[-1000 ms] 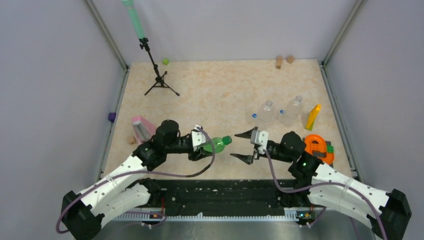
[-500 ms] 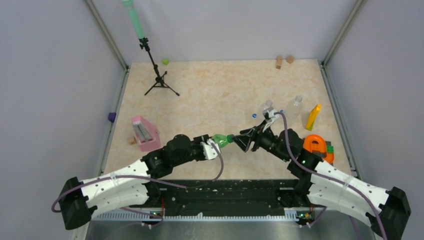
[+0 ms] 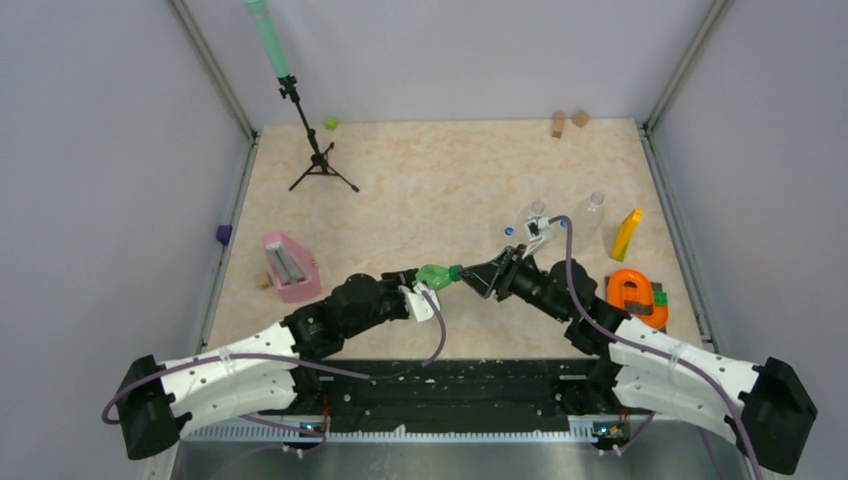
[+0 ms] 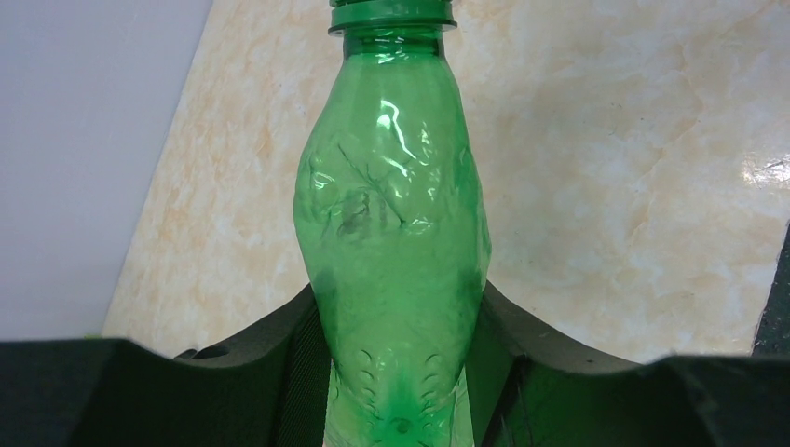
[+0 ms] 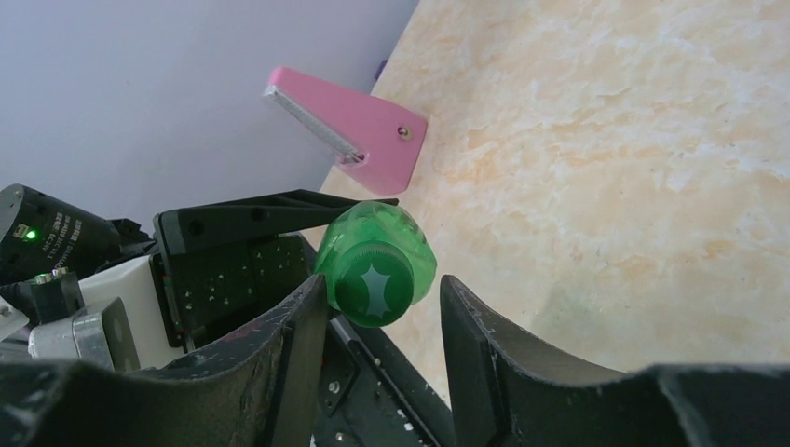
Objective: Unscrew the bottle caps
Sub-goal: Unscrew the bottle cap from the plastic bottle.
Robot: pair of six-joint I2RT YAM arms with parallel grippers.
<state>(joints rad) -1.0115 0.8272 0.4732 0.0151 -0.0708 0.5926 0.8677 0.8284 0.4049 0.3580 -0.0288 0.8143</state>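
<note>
You have the green bottle [image 4: 396, 233] clamped in the left pincer [image 4: 401, 303] above the bench [image 3: 420, 180], its dark green cap [image 5: 374, 282] not yet off and sitting between the parted right pincer [image 5: 382, 281], while the two clear bottles [image 3: 527, 218] at the back right look already uncapped.

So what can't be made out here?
Left wrist view: the dark green round screw cap is cut off by the top edge, the base of the translucent green plastic bottle by the bottom edge.
Right wrist view: that cap and the left claw hide most of the bottle.
Top view: one clear plastic bottle is partly behind the right arm's cable, its neck too small to judge.
</note>
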